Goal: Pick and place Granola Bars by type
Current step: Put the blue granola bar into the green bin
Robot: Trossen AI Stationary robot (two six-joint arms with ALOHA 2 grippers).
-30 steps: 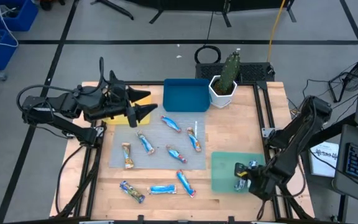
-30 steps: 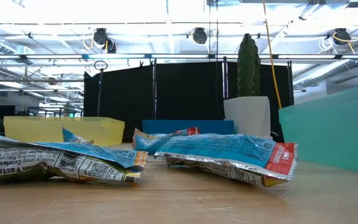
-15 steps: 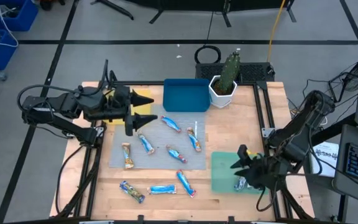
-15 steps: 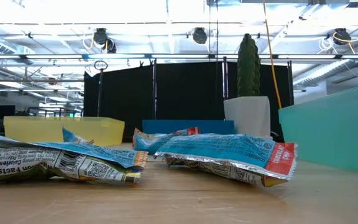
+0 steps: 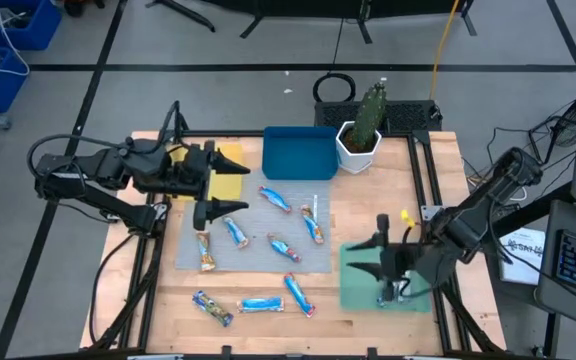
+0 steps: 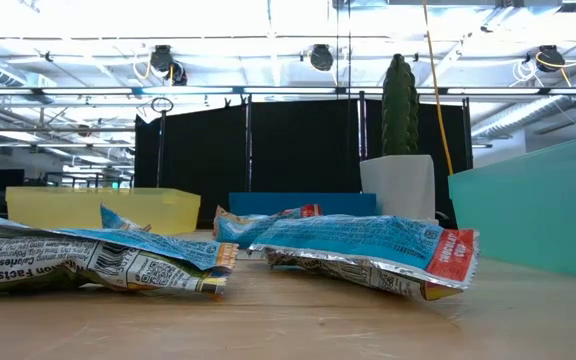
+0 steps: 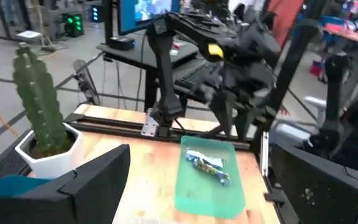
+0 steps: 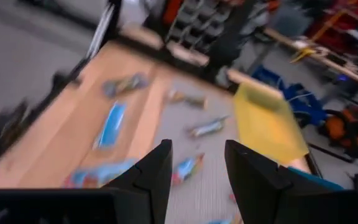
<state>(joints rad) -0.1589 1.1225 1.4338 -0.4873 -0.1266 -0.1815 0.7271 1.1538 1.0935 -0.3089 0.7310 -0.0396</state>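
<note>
Several blue-wrapped granola bars lie flat on a grey mat (image 5: 253, 235), among them one bar (image 5: 275, 198) and another (image 5: 284, 247). A brownish bar (image 5: 204, 250) lies at the mat's left. Three more bars (image 5: 260, 303) lie on the wood near the table's near edge. Two bars lie in the green tray (image 5: 363, 290). My left gripper (image 5: 226, 186) (image 7: 197, 205) hangs open above the mat's far left corner. My right gripper (image 5: 363, 256) (image 8: 197, 177) hangs open over the green tray's left part, pointing toward the mat.
A yellow tray (image 5: 230, 162) and a blue tray (image 5: 300, 152) stand at the far side. A cactus in a white pot (image 5: 360, 135) stands right of the blue tray. In the low view, bars (image 6: 368, 245) lie close in front, with the green tray's wall (image 6: 538, 200) at right.
My right gripper has risen from the bars in the green tray and swung toward the table's left, turning to point at the mat; the bars stay lying in the tray. My left gripper has moved a little toward the near edge, off the yellow tray and over the mat.
</note>
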